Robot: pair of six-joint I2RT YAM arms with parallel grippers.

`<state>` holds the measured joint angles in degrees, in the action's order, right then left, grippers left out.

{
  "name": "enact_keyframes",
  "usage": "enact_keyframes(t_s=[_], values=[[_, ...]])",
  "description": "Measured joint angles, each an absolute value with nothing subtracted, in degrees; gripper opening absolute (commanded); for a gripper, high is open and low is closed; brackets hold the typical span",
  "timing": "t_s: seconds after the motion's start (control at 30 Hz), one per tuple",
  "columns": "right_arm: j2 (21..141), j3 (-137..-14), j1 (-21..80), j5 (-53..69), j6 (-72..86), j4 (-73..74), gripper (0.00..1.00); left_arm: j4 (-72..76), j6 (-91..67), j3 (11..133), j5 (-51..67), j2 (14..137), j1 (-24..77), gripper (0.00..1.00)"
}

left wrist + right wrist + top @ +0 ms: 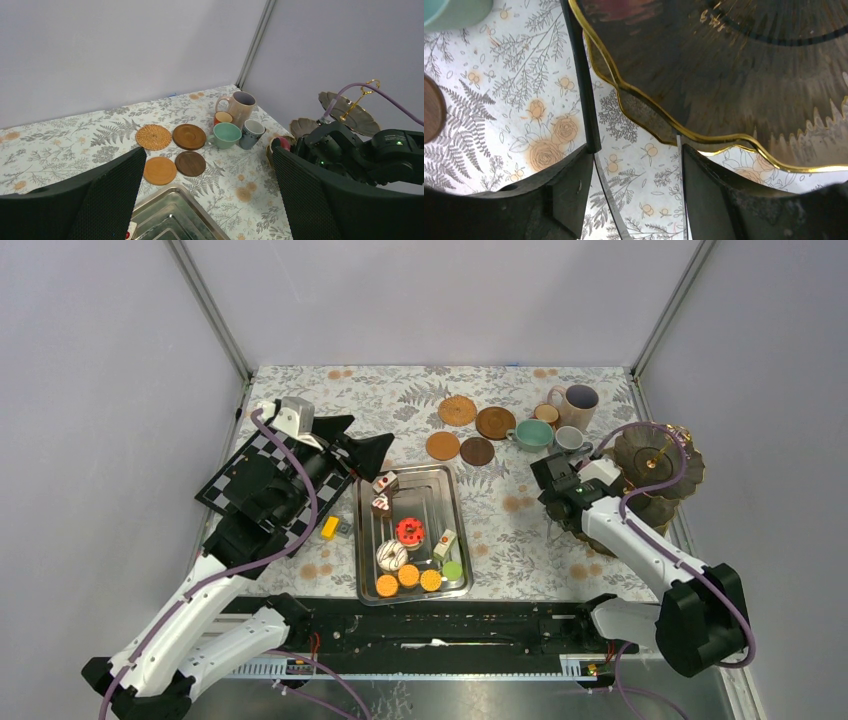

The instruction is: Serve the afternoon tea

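Three-tier stand point(724, 65) sits just beside the right gripper point(639, 165), whose jaws are partly closed, most likely on something; a careless swing could tip it. Left gripper point(207, 170) hangs wide open, holding nothing.

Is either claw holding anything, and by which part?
The right claw is most likely holding something between its jaws. The left claw is open and empty; the right claw is partly closed at the edge of the dark gold-rimmed tiered stand.

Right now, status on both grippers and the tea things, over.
Left gripper open, empty, raised left of the tray. Right gripper partly closed, most likely on something, at the stand rim. Pastries on the tray, nothing blocking.
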<state>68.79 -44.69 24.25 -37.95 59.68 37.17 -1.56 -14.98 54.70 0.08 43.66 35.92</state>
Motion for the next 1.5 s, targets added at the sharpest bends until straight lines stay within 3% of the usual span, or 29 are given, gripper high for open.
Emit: enact_keyframes(t_s=[0.57,0.87,1.33,1.5], values=[[71.94,-41.25,18.59,-38.35,59.46,29.30,0.64,-1.56,-14.76,54.70,-0.01,43.46,37.10,0.99],[74.00,-40.93,18.31,-38.33,58.08,27.24,0.76,-1.56,-14.46,54.70,-0.84,43.48,37.43,0.99],[72.93,-40.95,18.17,-35.99,52.77,27.35,0.78,-1.56,-14.35,54.70,-1.23,43.48,37.47,0.99],[68.88,-40.97,18.13,-34.48,51.40,29.58,0.82,-1.56,-14.35,54.70,-1.26,43.51,37.47,0.99]])
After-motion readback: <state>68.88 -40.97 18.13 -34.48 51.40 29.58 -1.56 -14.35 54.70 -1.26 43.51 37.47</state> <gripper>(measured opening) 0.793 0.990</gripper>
